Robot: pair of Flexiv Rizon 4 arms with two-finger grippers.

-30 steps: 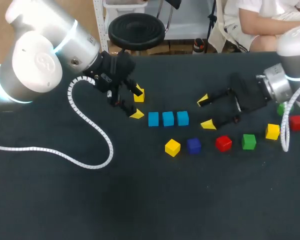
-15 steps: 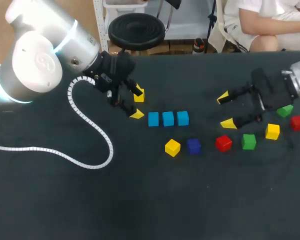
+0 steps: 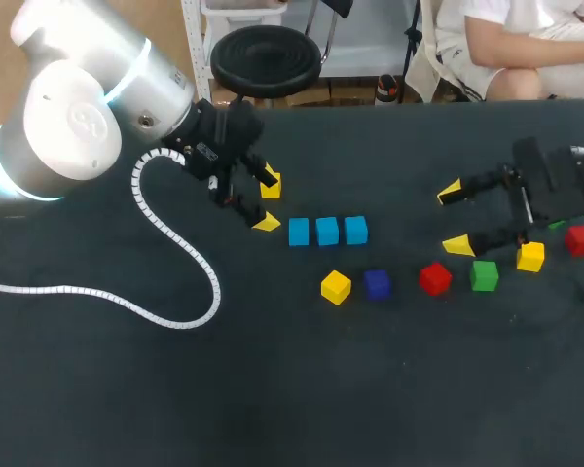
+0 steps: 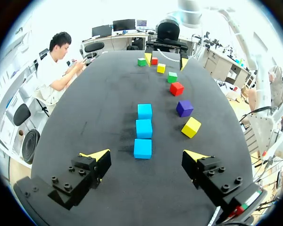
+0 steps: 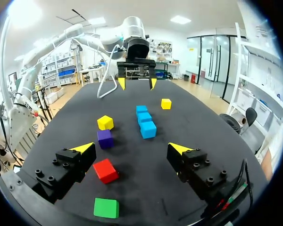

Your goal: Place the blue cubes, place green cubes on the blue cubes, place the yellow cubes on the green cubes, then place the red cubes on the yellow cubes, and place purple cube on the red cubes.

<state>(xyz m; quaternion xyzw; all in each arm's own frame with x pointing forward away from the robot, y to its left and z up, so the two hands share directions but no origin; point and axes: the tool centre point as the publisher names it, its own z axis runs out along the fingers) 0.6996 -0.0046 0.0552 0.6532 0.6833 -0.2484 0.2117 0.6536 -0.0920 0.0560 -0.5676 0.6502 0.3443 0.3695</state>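
The right gripper (image 3: 455, 218), fingers spread wide and holding nothing, hangs over the right end of the dark table (image 3: 273, 389). A green cube (image 3: 484, 275) sits just beside its nearer fingertip and, in the gripper's own wrist view, lies low between the two fingers. A red cube (image 3: 434, 279) and a yellow cube (image 3: 530, 256) sit close on either side of that green one. A descent with the fingers this far apart would likely shove a neighbour, or catch the green cube off-centre and tip it. A second green cube (image 3: 557, 224) is mostly hidden behind the gripper body. Farther along, three blue cubes (image 3: 327, 231) stand in a closely spaced row at mid-table, with the purple cube (image 3: 376, 283) and another yellow cube (image 3: 336, 287) just in front. The left gripper (image 3: 269, 201), also open and empty, is parked just off the row's left end. A green cube set down carelessly could jostle the row, and both arms meeting there risk a clash.
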